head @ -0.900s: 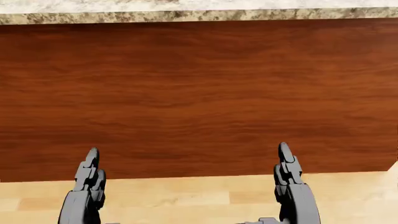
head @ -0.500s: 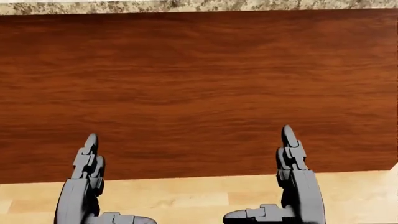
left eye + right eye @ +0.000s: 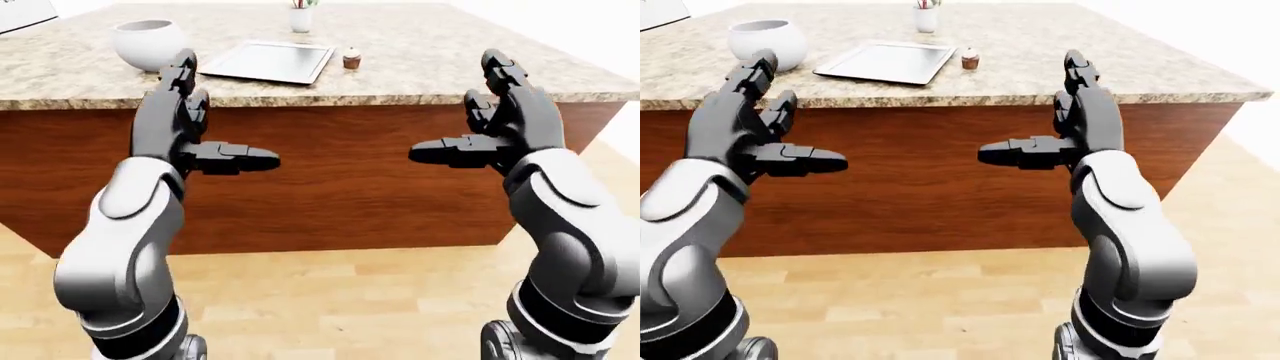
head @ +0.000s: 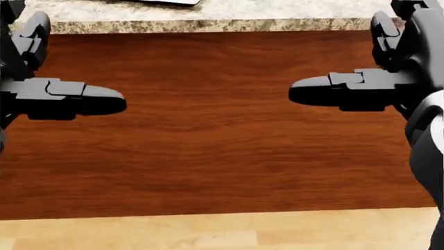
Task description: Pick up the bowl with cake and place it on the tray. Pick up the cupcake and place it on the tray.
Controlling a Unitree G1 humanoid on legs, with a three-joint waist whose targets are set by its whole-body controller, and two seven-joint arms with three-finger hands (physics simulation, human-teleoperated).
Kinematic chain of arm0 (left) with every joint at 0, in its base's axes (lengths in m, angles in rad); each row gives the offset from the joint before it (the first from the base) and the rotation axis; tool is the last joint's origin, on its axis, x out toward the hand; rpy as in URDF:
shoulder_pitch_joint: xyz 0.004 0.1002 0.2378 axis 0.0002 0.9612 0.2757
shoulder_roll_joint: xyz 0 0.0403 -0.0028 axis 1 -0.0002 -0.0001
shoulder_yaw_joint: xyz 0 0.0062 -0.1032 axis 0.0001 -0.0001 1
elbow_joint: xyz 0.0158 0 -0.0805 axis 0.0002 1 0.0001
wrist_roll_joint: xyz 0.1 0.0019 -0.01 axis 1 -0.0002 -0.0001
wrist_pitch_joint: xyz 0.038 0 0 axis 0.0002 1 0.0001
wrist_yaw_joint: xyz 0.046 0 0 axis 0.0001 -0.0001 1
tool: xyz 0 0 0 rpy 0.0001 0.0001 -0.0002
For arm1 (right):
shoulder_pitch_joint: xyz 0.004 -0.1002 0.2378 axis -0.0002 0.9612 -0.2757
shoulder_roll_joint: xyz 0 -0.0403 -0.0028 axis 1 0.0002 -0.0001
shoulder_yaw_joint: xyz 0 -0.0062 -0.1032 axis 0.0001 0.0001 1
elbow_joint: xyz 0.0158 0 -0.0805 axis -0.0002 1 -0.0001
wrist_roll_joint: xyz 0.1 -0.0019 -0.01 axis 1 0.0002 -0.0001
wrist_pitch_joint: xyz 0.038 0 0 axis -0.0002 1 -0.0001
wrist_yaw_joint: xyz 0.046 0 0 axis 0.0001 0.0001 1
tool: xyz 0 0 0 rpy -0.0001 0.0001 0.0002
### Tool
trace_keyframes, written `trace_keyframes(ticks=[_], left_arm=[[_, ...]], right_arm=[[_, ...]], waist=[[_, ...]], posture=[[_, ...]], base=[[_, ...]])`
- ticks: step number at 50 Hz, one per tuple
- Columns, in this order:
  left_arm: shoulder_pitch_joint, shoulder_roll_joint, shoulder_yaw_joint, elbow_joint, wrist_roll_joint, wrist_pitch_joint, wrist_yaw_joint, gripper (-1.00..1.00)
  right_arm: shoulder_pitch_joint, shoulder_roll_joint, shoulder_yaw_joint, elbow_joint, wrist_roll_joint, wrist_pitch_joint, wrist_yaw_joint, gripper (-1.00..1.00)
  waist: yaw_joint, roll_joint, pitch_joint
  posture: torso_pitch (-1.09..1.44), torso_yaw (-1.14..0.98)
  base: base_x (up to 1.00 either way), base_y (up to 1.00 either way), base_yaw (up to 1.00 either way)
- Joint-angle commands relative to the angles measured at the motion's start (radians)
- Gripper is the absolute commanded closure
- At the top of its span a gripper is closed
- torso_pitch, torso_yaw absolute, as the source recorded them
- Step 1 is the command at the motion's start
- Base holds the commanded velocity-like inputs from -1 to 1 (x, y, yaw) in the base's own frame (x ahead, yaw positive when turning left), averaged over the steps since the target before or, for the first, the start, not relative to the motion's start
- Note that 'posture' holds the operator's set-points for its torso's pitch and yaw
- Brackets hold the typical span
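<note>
A speckled granite-topped bench (image 3: 420, 52) with a reddish-brown wooden side panel fills the eye views, and it serves as the landmark for everything else. On its top lie four things. One flat grey rectangular tray (image 3: 268, 61) sits near the bench's near edge, toward the middle of the top. One small cupcake with a brown base and pale top (image 3: 351, 58) stands just beside the tray's right edge, apart from it. One round white bowl (image 3: 148, 43) stands on the bench to the left of the tray, well apart from the cupcake; whether cake lies inside cannot be told from these views. One small white cup holding a few sticks (image 3: 301, 16) stands near the far side of the bench, above the tray in the left-eye view.

Two dark grey three-fingered robot hands are raised before the bench's wooden side, with their fingers rising above its top edge in the eye views. The left hand (image 3: 185, 127) has its fingers (image 3: 178, 71) spread upward and its thumb pointing inward to the right; it holds nothing. The right hand (image 3: 500, 120) mirrors it, fingers (image 3: 497, 66) released and upright, thumb pointing left, also empty. Neither hand touches the bench or anything on it.

Below the bench, a light wooden plank floor (image 3: 340, 300) shows in all three views.
</note>
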Motion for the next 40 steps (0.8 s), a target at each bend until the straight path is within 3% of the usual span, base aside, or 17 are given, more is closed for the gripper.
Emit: trace_keyframes(ticks=[1,11,16,21,22,23,33,34,36,38,40], left_arm=[[-0.071,0.026,0.004,-0.002,-0.027,0.025,0.012,-1.00],[-0.321,0.130,0.032,0.088,-0.092,0.142,0.042,-1.00],[-0.410,0.155,0.068,0.118,-0.140,0.190,0.066,-1.00],[-0.448,0.197,0.070,0.143,-0.184,0.192,0.092,-1.00],[-0.470,0.171,0.109,0.150,-0.215,0.224,0.106,-1.00],[-0.447,0.213,0.071,0.148,-0.203,0.185,0.106,-1.00],[-0.396,0.227,0.067,0.151,-0.261,0.151,0.142,-1.00],[-0.393,0.228,0.066,0.156,-0.263,0.145,0.143,-1.00],[-0.389,0.232,0.062,0.157,-0.267,0.140,0.147,-1.00],[-0.388,0.225,0.067,0.159,-0.275,0.141,0.155,-1.00],[-0.378,0.222,0.063,0.154,-0.283,0.138,0.163,-1.00]], right_arm=[[-0.063,-0.021,-0.010,-0.009,0.026,0.036,-0.017,-1.00],[-0.371,-0.134,-0.019,0.119,0.095,0.171,-0.059,-1.00],[-0.429,-0.139,-0.034,0.107,0.118,0.218,-0.080,-1.00],[-0.442,-0.144,-0.027,0.098,0.137,0.231,-0.092,-1.00],[-0.439,-0.139,-0.027,0.096,0.139,0.229,-0.097,-1.00],[-0.432,-0.141,-0.021,0.092,0.141,0.224,-0.097,-1.00],[-0.392,-0.143,-0.011,0.082,0.149,0.179,-0.108,-1.00],[-0.394,-0.142,-0.013,0.078,0.150,0.185,-0.111,-1.00],[-0.395,-0.142,-0.011,0.073,0.152,0.183,-0.113,-1.00],[-0.391,-0.145,-0.010,0.077,0.151,0.177,-0.113,-1.00],[-0.383,-0.147,-0.004,0.073,0.148,0.182,-0.116,-1.00]], waist=[[-0.001,0.001,-0.016],[0.000,0.003,0.001],[-0.001,0.005,0.011],[0.000,0.004,0.014],[-0.001,0.005,0.014],[-0.001,0.004,0.014],[-0.002,0.009,0.010],[-0.005,0.016,-0.016],[-0.007,0.009,-0.017],[-0.006,-0.028,-0.016],[-0.006,-0.028,-0.028]], posture=[[0.00,0.00],[0.00,0.00],[0.00,0.00],[0.00,0.00],[0.00,0.00],[0.00,0.00],[0.00,0.00],[0.00,0.00],[0.00,0.00],[0.00,0.00],[0.00,0.00]], base=[[0.00,0.00,0.00],[0.00,0.00,0.00],[0.00,0.00,0.00],[0.00,0.00,0.00],[0.00,0.00,0.00],[0.00,0.00,0.00],[0.00,0.00,0.00],[0.00,0.16,0.00],[0.00,0.32,0.00],[0.00,0.46,0.00],[0.00,0.47,0.00]])
